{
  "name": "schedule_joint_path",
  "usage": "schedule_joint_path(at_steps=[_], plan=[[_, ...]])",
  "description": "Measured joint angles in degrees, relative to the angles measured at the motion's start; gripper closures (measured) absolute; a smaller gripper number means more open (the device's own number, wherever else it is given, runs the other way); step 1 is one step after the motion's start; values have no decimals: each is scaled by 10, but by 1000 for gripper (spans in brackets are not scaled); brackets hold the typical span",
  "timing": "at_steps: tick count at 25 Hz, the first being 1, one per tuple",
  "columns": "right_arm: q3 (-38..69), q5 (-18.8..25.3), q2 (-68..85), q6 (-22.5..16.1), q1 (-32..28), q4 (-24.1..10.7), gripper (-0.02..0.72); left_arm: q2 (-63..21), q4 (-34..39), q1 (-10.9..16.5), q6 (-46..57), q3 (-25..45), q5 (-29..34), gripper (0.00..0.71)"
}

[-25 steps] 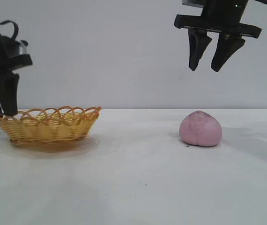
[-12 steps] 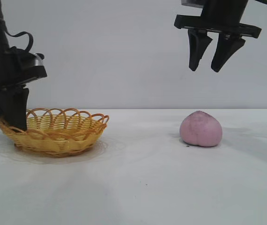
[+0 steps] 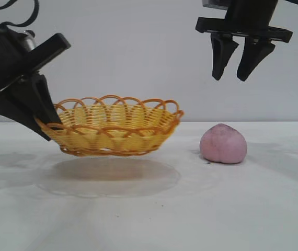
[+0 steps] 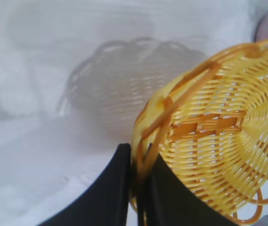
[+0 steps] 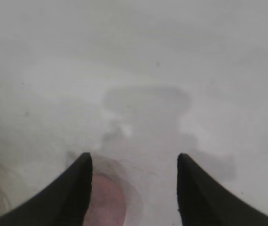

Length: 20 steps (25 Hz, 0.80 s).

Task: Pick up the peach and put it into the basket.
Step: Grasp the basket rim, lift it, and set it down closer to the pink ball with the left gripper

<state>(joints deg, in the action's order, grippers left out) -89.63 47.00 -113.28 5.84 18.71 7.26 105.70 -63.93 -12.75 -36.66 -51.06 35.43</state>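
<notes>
Pinching basket (image 4: 218, 136) rim (wrist and exterior views) — left end effector (image 4: 136, 188).

Woven wicker basket (image 3: 117, 128) — matt, dusty peach (image 3: 223, 144) — smooth table (image 3: 217, 209).

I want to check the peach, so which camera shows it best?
The exterior view: the whole peach sits unobstructed on the table. The right wrist view catches only a pink sliver beside a pincer finger; the left wrist view shows just a blurred edge in a corner.

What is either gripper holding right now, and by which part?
The left gripper is shut on the basket, pinching its looped rim at one end and holding it off the table. The right gripper hangs open above the peach, holding nothing.
</notes>
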Motion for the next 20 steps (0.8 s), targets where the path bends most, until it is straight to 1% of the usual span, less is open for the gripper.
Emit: schedule_joint_path(at_steps=[2, 4, 10, 16, 17, 19, 20], plan=[[0, 0, 0, 1, 0, 0, 321, 0, -23, -13, -1, 15, -9, 710], [0, 0, 0, 2, 0, 0, 321, 1, -30, -21, -1, 20, -12, 710], [0, 0, 0, 4, 0, 1, 321, 5, -37, -23, 18, 21, -11, 710], [0, 0, 0, 6, 0, 1, 321, 32, -35, -23, 37, 22, -10, 710], [0, 0, 0, 6, 0, 1, 321, 33, -33, -23, 39, 22, -10, 647], [0, 0, 0, 6, 0, 1, 321, 33, -30, -23, 40, 22, -10, 647], [0, 0, 0, 6, 0, 2, 321, 33, -29, -23, 40, 22, -9, 581]])
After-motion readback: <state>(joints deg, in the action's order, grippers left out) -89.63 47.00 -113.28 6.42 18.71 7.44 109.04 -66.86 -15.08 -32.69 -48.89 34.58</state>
